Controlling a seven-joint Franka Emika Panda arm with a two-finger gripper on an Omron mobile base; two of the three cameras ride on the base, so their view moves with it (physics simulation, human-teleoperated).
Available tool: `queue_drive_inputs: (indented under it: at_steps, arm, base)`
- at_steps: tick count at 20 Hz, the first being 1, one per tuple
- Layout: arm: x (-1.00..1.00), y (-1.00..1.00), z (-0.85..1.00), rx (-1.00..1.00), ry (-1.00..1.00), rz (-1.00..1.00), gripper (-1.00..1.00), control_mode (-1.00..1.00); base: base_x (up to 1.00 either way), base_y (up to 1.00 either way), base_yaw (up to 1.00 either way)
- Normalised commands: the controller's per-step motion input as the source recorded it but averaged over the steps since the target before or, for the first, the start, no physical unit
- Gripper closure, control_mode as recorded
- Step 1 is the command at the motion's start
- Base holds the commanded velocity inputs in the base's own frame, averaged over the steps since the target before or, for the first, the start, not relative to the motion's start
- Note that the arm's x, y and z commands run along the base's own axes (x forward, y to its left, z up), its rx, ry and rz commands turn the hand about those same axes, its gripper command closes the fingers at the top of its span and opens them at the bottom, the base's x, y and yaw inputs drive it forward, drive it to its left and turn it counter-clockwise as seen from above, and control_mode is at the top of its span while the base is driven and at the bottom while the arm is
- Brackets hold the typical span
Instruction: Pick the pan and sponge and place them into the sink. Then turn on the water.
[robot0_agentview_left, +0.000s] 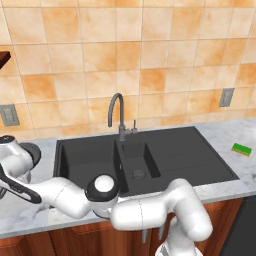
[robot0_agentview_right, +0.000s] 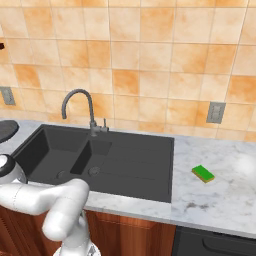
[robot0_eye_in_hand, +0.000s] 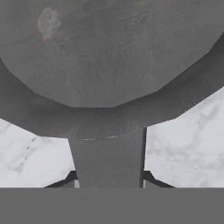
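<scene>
Arm stretched far left, hand right down over the pan's handle

From the hand camera the pan (robot0_eye_in_hand: 100, 57) sits on the marble counter (robot0_eye_in_hand: 188, 144), its handle (robot0_eye_in_hand: 107, 157) running between the finger tips, the gripper (robot0_eye_in_hand: 108, 181) straddling it; whether it has clamped I cannot tell. The sponge (robot0_agentview_right: 203, 173) lies on the counter right of the black sink (robot0_agentview_right: 125, 165), well apart
</scene>
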Motion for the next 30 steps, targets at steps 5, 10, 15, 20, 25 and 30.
queue_drive_inputs:
  at_steps: [5,10,15,20,25,30]
  arm:
    - [-0.13,-0.26,0.10,-0.17,-0.01,-0.03,1.00,-1.00]
    - [-0.15,-0.47,0.17,-0.03,0.00,-0.04,1.00,-1.00]
    - [-0.16,-0.62,0.16,0.00,0.00,-0.04,1.00,-1.00]
    - [-0.21,-0.68,0.07,0.00,0.00,-0.01,1.00,-1.00]
    - [-0.26,-0.64,0.01,0.00,0.00,0.00,1.00,-1.00]
    - [-0.18,-0.63,0.00,0.01,0.00,0.00,1.00,-1.00]
  base:
    - [0.00,0.00,0.00]
    - [0.00,0.00,0.00]
    - [0.00,0.00,0.00]
    - [0.00,0.00,0.00]
    - [0.00,0.00,0.00]
    - [0.00,0.00,0.00]
